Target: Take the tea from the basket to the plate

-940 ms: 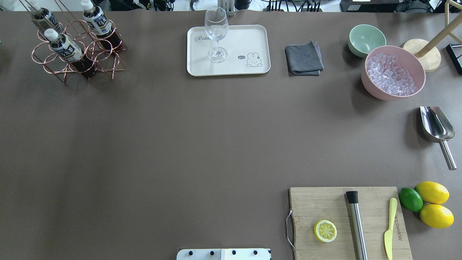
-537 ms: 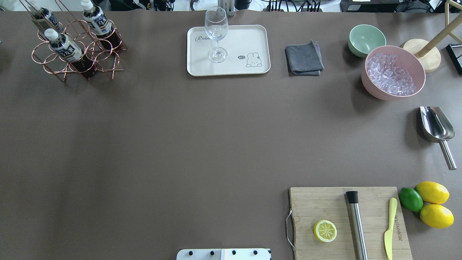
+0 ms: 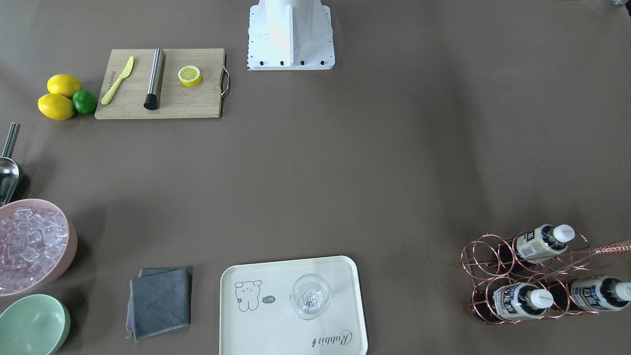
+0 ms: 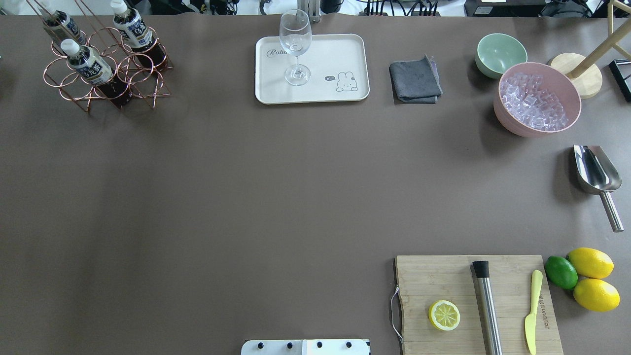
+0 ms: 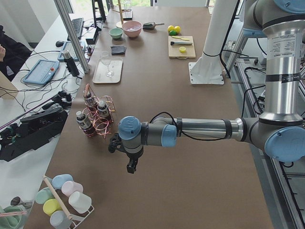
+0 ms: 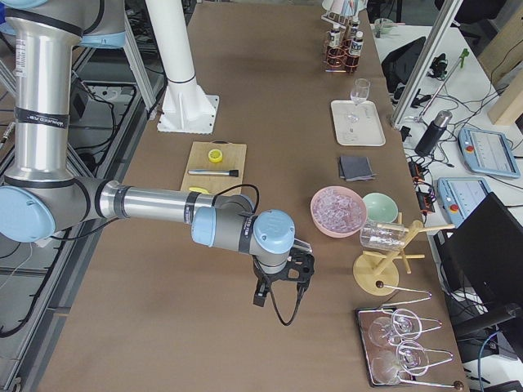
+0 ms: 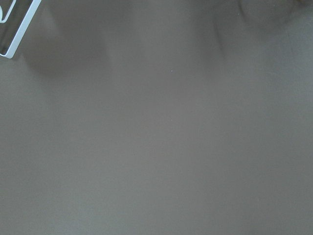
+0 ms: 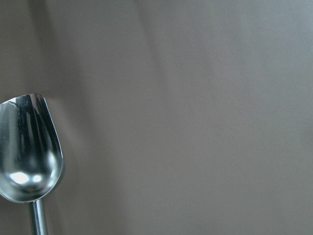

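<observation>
Basket (image 4: 125, 69) holds three tea bottles (image 4: 91, 69); wine glass (image 4: 296, 37) stands on plate (image 4: 328, 54). My left gripper (image 5: 130, 167), right gripper (image 6: 259, 296): opening not discernible.

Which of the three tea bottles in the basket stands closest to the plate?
The tea at the far-row end of the basket nearest the plate; the near-row bottle and the other far-row bottle sit further away.

Even, soft light; faint shadows.
</observation>
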Motion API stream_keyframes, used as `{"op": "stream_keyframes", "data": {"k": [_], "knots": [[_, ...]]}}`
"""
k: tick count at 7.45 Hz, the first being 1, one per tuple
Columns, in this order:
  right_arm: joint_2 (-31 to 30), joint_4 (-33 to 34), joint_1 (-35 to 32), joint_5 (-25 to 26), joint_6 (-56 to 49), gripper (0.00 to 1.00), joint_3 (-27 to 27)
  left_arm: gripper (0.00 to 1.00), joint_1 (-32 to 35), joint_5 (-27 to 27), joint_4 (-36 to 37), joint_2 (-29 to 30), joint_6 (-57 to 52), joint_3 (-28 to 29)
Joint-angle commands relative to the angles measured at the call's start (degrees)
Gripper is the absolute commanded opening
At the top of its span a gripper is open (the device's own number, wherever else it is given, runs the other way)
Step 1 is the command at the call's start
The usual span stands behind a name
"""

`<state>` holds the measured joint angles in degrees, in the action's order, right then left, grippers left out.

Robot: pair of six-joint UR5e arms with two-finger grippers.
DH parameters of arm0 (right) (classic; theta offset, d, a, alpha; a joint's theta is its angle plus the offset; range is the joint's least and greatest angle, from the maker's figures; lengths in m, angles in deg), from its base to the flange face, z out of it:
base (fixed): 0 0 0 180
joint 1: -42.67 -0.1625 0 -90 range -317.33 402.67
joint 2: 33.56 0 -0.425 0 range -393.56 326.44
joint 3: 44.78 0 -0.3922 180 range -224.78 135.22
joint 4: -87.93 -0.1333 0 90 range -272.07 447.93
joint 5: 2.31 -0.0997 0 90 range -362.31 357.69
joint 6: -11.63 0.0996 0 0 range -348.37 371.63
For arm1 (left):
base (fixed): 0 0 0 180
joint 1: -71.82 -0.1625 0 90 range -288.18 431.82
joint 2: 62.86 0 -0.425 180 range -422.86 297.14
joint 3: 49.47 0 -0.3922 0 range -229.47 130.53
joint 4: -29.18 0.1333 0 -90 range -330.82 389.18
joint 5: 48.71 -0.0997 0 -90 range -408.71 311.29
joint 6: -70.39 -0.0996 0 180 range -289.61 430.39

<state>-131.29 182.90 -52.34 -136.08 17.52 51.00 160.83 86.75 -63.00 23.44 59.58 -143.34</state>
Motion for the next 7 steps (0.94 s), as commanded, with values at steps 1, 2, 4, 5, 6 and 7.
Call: {"op": "stream_keyframes", "data": {"k": [1, 2, 4, 5, 6, 7], "knots": [[-0.1, 0.04, 0.0, 0.0, 0.0, 1.0, 0.02, 0.98, -0.06, 0.06, -0.11, 0.01, -0.08, 0.09], [-0.1, -0.05, 0.0, 0.0, 0.0, 1.0, -0.24, 0.98, -0.06, 0.06, -0.11, 0.01, 0.01, 0.09], [-0.18, -0.05, 0.0, 0.0, 0.0, 1.0, -0.33, 0.98, 0.03, 0.06, -0.11, -0.08, 0.01, 0.18], [-0.19, -0.05, 0.0, 0.0, 0.0, 1.0, -0.41, 0.98, 0.03, 0.06, -0.11, -0.08, -0.08, 0.26], [-0.19, 0.04, 0.0, 0.0, 0.0, 1.0, -0.5, 0.98, 0.03, 0.06, -0.11, -0.08, -0.08, 0.27], [-0.19, 0.04, 0.0, 0.0, 0.0, 1.0, -0.59, 0.98, 0.03, 0.06, -0.19, -0.08, -0.08, 0.27]]}}
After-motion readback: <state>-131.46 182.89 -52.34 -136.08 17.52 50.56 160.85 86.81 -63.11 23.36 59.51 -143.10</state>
